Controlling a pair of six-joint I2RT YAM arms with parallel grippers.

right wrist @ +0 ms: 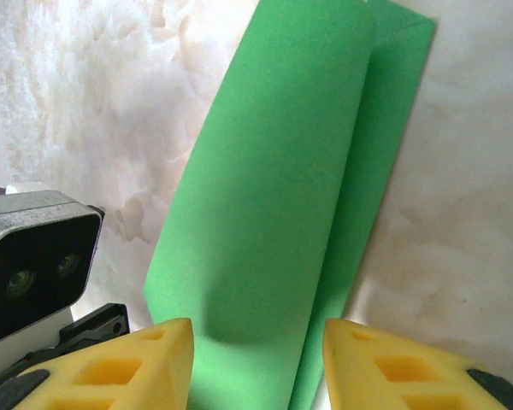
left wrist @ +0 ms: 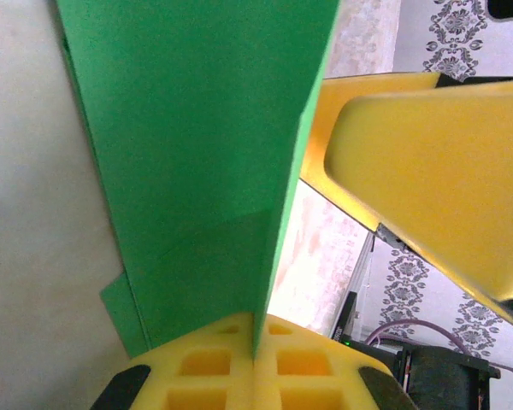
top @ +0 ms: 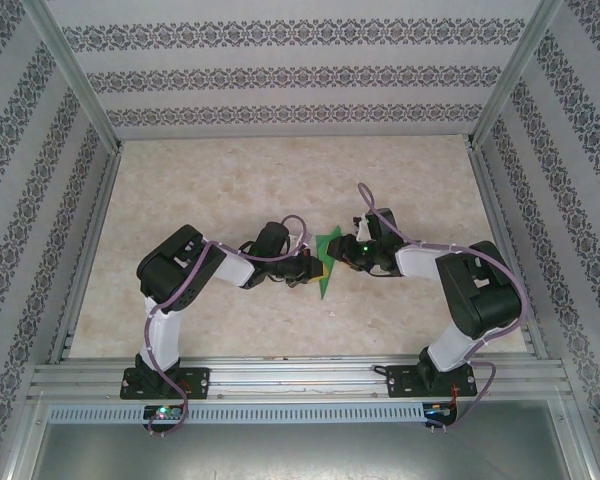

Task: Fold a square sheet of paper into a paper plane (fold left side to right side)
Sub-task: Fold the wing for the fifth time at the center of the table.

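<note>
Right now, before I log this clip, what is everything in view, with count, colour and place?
green paper: one, bright green, partly folded, at table centre between the grippers
table: one, beige marbled, under everything
walls: grey-patterned white, on three sides
metal frame: silver, along the near edge and corners
left arm: one, black and white, base near-left
right arm: one, black and white, base near-right
left gripper: one, yellow fingers, shut on the paper
right gripper: one, yellow fingers apart, paper between them
</note>
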